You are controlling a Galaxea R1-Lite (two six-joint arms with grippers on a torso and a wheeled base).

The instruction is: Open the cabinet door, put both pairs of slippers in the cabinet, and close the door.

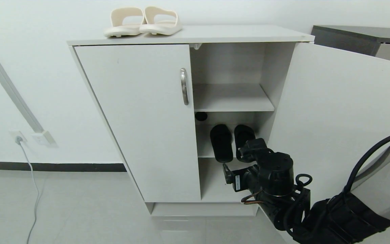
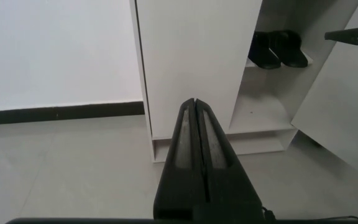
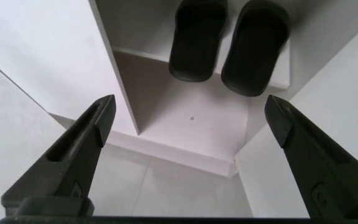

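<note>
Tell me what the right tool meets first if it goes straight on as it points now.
Likely the cabinet's bottom shelf, just under the black slippers; the open right tool aims below them. Depth is unclear.

Bright, soft, even light fills the room, leaving the wall [image 1: 29, 67] and cabinet [image 1: 141, 118] a flat pale white with no hard glare. Shadow gathers only inside the cabinet, under the shelf [image 1: 232, 98] and around the black slippers [image 1: 221, 142], which read as near-featureless dark shapes, while the floor [image 1: 80, 210] carries a faint sheen. In the head view the cabinet's upright edges slant, stretched toward the sides.
</note>
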